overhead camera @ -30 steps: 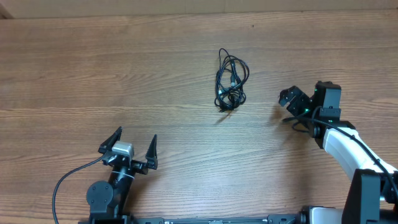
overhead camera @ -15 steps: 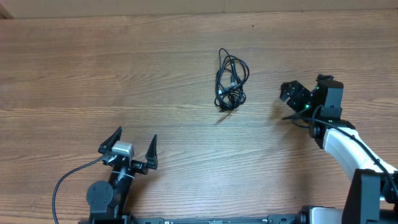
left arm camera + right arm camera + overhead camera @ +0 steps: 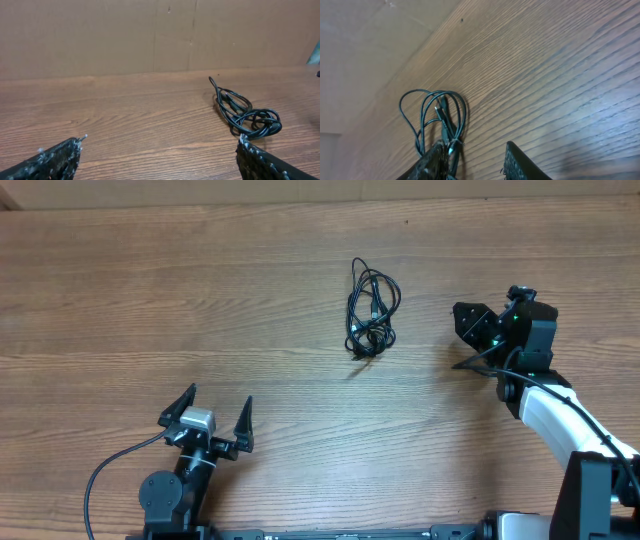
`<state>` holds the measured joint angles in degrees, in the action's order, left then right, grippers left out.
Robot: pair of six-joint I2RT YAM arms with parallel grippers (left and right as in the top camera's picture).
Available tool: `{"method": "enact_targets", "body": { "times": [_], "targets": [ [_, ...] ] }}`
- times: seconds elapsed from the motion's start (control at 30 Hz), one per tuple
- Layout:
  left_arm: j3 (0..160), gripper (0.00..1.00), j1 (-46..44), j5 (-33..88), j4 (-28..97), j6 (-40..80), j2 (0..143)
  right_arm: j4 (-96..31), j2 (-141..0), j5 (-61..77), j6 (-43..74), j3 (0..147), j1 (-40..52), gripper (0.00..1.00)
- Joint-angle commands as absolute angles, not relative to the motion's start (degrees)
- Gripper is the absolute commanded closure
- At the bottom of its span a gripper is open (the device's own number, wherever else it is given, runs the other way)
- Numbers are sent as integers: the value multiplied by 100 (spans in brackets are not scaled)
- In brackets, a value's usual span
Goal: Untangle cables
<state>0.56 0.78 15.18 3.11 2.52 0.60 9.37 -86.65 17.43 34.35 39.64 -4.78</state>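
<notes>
The cables [image 3: 372, 308] lie as one small tangled bundle of thin black cords on the wooden table [image 3: 150, 280], at centre back. My left gripper [image 3: 220, 394] stands wide open near the front edge, well short of the bundle, and nothing is between its fingers. In the left wrist view the cables [image 3: 245, 112] lie ahead, just beyond the right fingertip of the gripper [image 3: 160, 139]. My right gripper [image 3: 468, 320] hovers to the right of the bundle, apart from it. In the right wrist view the gripper [image 3: 476, 145] shows a narrowed gap holding only bare wood, and the cables [image 3: 437, 117] lie beyond its left finger.
A brown cardboard wall [image 3: 150, 35] runs along the table's back edge. The left arm's own thicker black cable [image 3: 100, 475] loops at the front left. The right arm's white link [image 3: 555, 415] reaches in from the front right.
The right gripper has narrowed its jaws and turned slightly, shifting a little toward the back. The left arm and the cables have not moved.
</notes>
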Motion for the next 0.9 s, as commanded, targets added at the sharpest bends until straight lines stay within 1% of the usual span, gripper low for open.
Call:
{"method": "enact_targets", "body": {
  "times": [0.0,0.87],
  "targets": [
    [27,0,95,1485,301,126,36,982,-8691,1835,3603,4025,-449,65],
    [27,0,95,1487,301,126,36,980,-8691,1966,3603,4025,-449,66]
  ]
}}
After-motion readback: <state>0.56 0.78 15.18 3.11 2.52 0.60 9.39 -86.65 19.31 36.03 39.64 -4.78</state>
